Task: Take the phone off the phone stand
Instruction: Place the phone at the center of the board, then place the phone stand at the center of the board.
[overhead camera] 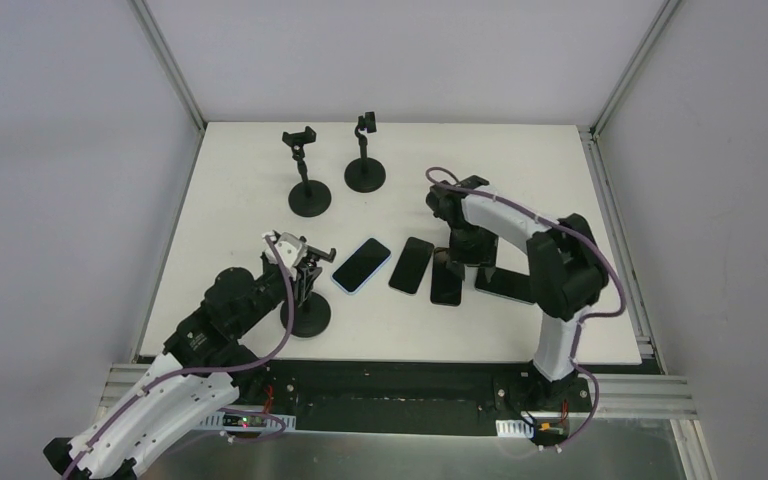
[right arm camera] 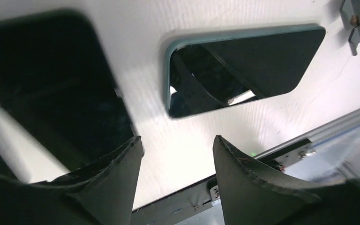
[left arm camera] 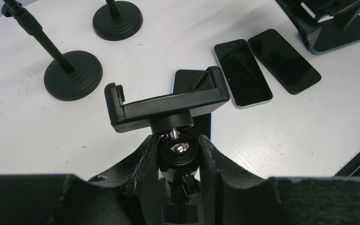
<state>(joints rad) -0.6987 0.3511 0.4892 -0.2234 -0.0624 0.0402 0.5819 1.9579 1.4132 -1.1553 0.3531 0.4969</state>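
The black phone stand [overhead camera: 306, 312] stands at the front left, and its clamp [left arm camera: 166, 105] is empty. My left gripper [left arm camera: 179, 141] is shut on the stand's ball-joint neck just under the clamp; from above the left gripper [overhead camera: 298, 270] sits over the round base. A teal-edged phone [right arm camera: 243, 65] lies flat on the table beyond my right gripper [right arm camera: 176, 143], which is open with nothing between its fingers. In the top view the right gripper [overhead camera: 470, 260] hovers low next to that phone [overhead camera: 508, 286].
Three more phones lie in a row mid-table: a blue-edged phone [overhead camera: 361, 264] and two black ones [overhead camera: 412, 265], [overhead camera: 446, 280]. Two other empty stands [overhead camera: 309, 198], [overhead camera: 365, 172] stand at the back. The table's near edge and metal rail [overhead camera: 390, 375] run some way in front of the right gripper.
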